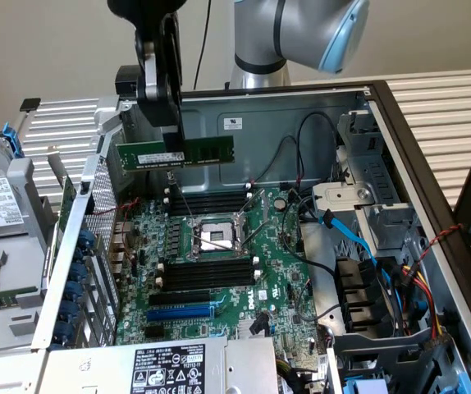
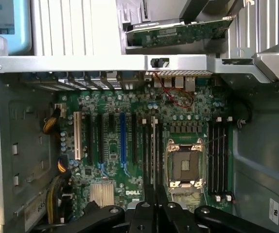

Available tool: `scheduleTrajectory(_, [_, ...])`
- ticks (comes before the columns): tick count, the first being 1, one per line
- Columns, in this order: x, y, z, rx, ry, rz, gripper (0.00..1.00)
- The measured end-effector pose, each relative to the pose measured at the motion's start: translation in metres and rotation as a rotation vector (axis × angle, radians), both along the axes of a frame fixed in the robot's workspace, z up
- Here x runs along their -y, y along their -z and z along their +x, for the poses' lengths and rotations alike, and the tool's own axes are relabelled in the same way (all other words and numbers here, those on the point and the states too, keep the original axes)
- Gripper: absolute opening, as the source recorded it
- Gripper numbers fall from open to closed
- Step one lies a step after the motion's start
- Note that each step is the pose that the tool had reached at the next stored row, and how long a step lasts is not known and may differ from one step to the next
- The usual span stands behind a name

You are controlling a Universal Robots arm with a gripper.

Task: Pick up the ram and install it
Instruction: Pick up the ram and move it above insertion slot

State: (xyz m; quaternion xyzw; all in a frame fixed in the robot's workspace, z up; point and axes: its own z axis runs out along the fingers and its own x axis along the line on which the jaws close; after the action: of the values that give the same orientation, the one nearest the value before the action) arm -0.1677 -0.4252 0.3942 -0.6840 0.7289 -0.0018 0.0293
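The ram (image 1: 207, 150) is a long green stick with a white label. It hangs level above the back of the motherboard (image 1: 272, 246), inside the open computer case. My gripper (image 1: 176, 146) comes down from above and is shut on the stick near its middle. The black memory slots (image 1: 211, 199) lie just below it, behind the CPU socket (image 1: 213, 238); more black slots (image 1: 207, 275) lie in front of the socket. In the wrist view the ram (image 2: 153, 145) shows edge-on as a thin strip running out from my gripper (image 2: 155, 208), over the slots beside the CPU socket (image 2: 184, 165).
A blue slot (image 1: 182, 312) sits near the board's front. Cables (image 1: 358, 246) and drive bays (image 1: 367, 312) crowd the exterior view's right. The case walls (image 1: 301, 107) surround the board. A green card (image 2: 178, 31) rests outside the case. The power supply (image 1: 166, 365) lies at the front.
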Motion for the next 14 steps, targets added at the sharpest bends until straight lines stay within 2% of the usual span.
scheduleTrajectory(6, [-0.0011, 0.0004, 0.013, 0.0000, 0.001, 0.0114, 0.12])
scheduleTrajectory(11, [-0.0012, 0.0047, 0.020, 0.0001, 0.010, 0.0389, 0.12])
scheduleTrajectory(14, [-0.0012, 0.0099, 0.025, 0.0003, 0.017, 0.0473, 0.12])
